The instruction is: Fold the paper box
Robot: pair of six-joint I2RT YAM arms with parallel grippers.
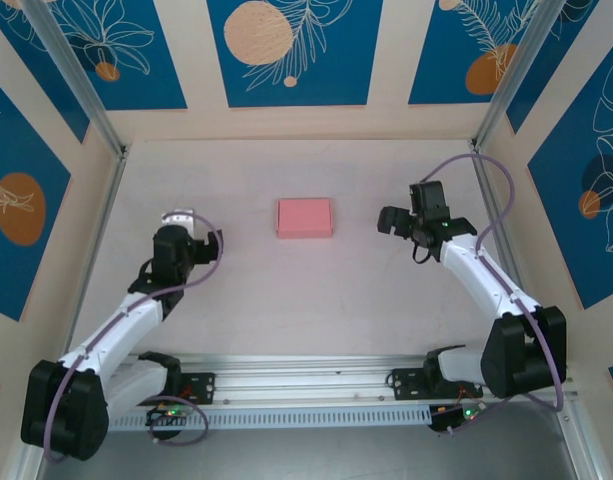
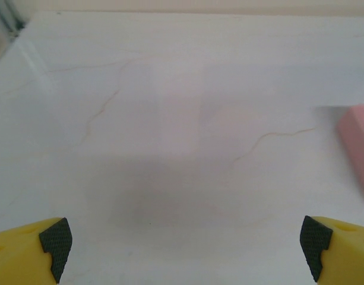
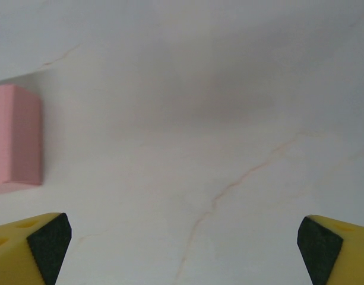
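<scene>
The paper box (image 1: 305, 217) lies as a small, flat pink rectangle on the pale table, between the two arms and touched by neither. My left gripper (image 1: 183, 218) is to its left, open, with only bare table between its yellow, black-padded fingers (image 2: 56, 243). From the left wrist, the box's edge (image 2: 360, 145) shows at the far right. My right gripper (image 1: 411, 212) is to the right of the box and also open and empty (image 3: 184, 243). From the right wrist, the box (image 3: 15, 133) sits at the left edge, well ahead of the left fingertip (image 3: 48, 240).
The marbled white table (image 1: 306, 300) is enclosed by blue-patterned walls and metal corner posts (image 1: 96, 110). A rail (image 1: 306, 375) carrying both arm bases runs along the near edge. A purple cable (image 1: 486, 180) loops above the right arm.
</scene>
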